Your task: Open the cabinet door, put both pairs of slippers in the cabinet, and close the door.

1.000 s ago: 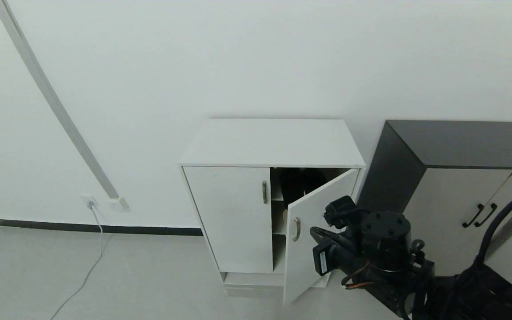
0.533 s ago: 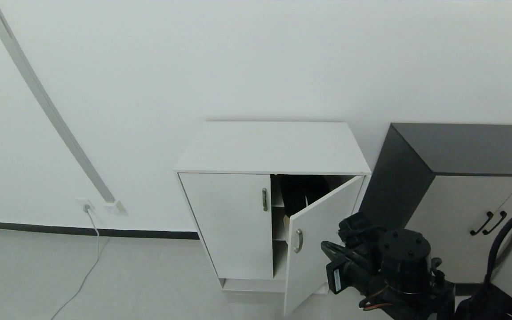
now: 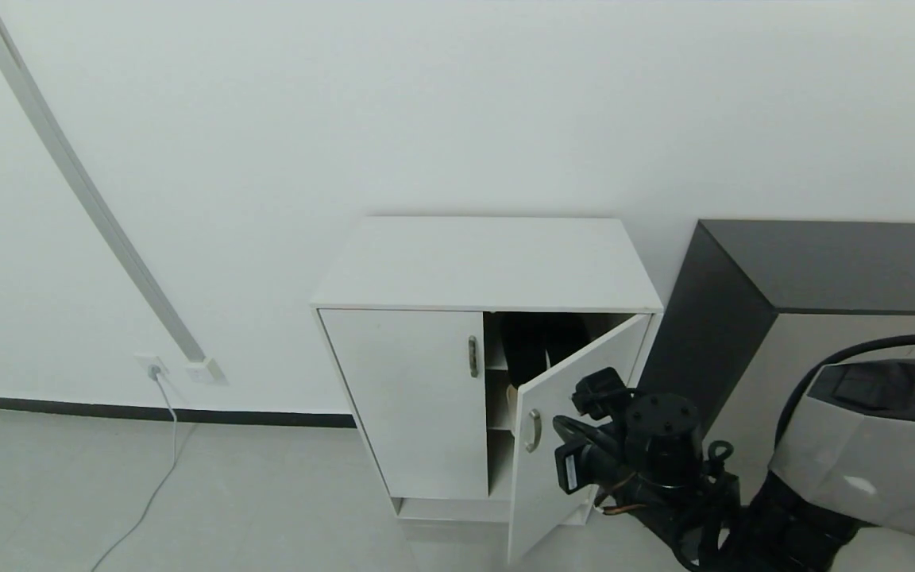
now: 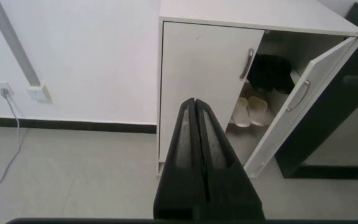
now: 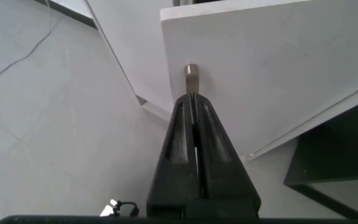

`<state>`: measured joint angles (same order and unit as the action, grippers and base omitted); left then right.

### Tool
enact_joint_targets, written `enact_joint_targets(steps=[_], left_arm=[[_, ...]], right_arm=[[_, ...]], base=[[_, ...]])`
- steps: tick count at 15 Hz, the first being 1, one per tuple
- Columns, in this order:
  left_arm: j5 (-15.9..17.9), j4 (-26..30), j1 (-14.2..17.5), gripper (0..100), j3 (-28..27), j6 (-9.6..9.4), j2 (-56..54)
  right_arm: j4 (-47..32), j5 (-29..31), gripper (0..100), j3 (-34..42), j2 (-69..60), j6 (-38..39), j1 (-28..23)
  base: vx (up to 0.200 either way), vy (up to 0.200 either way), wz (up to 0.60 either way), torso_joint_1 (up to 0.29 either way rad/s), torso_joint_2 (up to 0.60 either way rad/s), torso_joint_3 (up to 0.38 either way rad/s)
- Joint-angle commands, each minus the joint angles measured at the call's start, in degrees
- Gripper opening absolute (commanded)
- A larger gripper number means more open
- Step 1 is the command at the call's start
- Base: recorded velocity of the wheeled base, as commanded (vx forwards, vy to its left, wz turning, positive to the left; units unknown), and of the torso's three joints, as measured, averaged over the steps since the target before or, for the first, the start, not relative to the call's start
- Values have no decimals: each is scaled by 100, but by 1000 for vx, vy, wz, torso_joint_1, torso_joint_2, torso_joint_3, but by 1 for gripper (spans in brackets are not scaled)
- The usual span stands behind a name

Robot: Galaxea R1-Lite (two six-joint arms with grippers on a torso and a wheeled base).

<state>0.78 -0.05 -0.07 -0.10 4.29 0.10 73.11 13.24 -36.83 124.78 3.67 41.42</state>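
The black slippers (image 4: 271,70) and pale slippers (image 4: 251,111) are sitting inside the cabinet (image 3: 481,262); its right door (image 3: 577,373) is hanging half open. The right gripper (image 5: 193,102), fingers pressed together and empty, is pointing at the handle (image 5: 192,76), seemingly just short. Pushing beside the handle should swing it shut.

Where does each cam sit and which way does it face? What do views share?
Head: on the robot's head, looking forward and down at the cabinet, its door ajar; right arm shows low right.
Left wrist: on the left arm, facing the cabinet front from farther back; shut left gripper in front.
Right wrist: on the right arm, close to the door, facing its handle; shut right gripper points at it.
Shared: all show the door and handle; head and left wrist both show slippers inside.
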Motion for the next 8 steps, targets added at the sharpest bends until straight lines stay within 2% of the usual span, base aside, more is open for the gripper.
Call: enact_joint_targets(steps=[1, 8], left_arm=[[1, -4, -1, 0, 1, 2, 8], [1, -4, -1, 0, 1, 2, 8]], right_arm=[[-33, -111, 0, -413, 450, -15, -161], [-253, -155, 0, -1415, 1092, -68, -460]], base=[[0, 0, 0, 0, 0, 0], [0, 0, 0, 0, 0, 0]])
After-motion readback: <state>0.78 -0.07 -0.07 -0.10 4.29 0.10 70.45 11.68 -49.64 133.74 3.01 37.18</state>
